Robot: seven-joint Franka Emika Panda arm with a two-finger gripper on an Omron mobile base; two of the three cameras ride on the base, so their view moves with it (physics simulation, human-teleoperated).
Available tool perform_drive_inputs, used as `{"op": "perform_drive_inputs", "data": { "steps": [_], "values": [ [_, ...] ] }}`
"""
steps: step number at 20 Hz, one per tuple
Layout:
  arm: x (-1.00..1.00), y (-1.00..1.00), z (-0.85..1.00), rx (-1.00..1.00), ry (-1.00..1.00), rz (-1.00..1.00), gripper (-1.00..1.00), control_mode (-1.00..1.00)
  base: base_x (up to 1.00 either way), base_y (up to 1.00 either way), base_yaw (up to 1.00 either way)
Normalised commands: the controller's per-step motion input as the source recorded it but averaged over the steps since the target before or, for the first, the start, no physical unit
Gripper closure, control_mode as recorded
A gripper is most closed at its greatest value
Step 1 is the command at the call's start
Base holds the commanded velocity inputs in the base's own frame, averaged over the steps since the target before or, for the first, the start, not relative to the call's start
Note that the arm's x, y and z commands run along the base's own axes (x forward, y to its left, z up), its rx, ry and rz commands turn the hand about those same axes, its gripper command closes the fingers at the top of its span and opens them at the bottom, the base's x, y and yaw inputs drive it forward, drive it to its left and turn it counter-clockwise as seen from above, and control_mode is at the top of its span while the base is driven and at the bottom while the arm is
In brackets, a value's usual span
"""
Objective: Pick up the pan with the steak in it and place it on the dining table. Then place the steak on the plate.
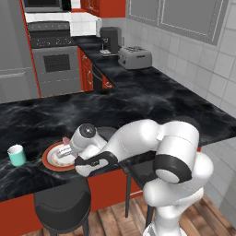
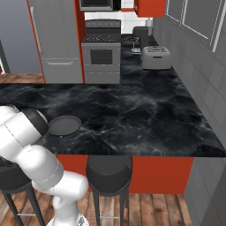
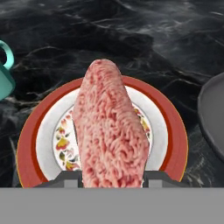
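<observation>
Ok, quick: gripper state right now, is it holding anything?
Gripper: closed on the steak, held over the plate.

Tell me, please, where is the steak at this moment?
In the hand view the steak is held between the gripper fingers, over the centre of the plate on the dining table, with the teal cup to one side and the pan to the other.
</observation>
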Motion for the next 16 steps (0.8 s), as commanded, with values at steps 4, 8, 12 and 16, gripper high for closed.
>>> {"op": "perform_drive_inputs", "data": {
  "steps": [4,8,12,16],
  "values": [
    [0.00,0.06,-0.20,0.00,-0.03,0.00,1.00,-1.00,0.00,0.00,0.00],
    [0.00,0.03,-0.10,0.00,-0.01,0.00,1.00,-1.00,0.00,0.00,0.00],
    [0.00,0.00,0.00,0.00,0.00,0.00,1.00,-1.00,0.00,0.00,0.00],
    [0.00,0.00,0.00,0.00,-0.01,0.00,1.00,-1.00,0.00,0.00,0.00]
  ]
}}
